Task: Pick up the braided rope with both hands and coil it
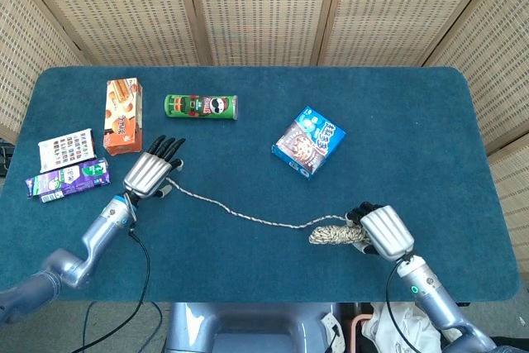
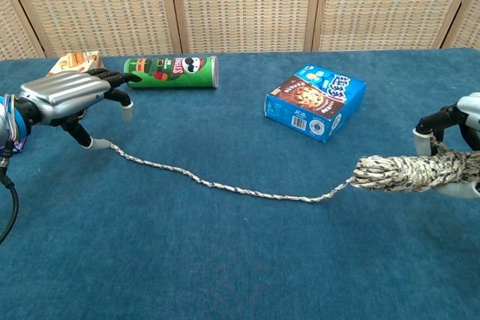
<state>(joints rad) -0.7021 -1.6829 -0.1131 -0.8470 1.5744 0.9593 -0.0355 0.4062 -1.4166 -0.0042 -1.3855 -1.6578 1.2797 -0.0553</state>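
The braided rope [image 1: 248,216] [image 2: 247,191] runs across the blue table from upper left to lower right. Its right end is a thick wound bundle [image 1: 332,235] [image 2: 409,172], and my right hand [image 1: 382,232] [image 2: 461,148] grips that bundle a little above the cloth. My left hand [image 1: 152,174] [image 2: 66,97] hovers palm down over the rope's free left end [image 2: 112,146], fingers spread and holding nothing. In the head view the hand hides that end.
A green chip can [image 1: 201,107] [image 2: 172,71] and an orange box [image 1: 121,116] lie behind the left hand. A blue cookie box [image 1: 308,140] [image 2: 316,102] sits mid-right. A purple packet [image 1: 67,180] and a white card [image 1: 66,148] lie far left.
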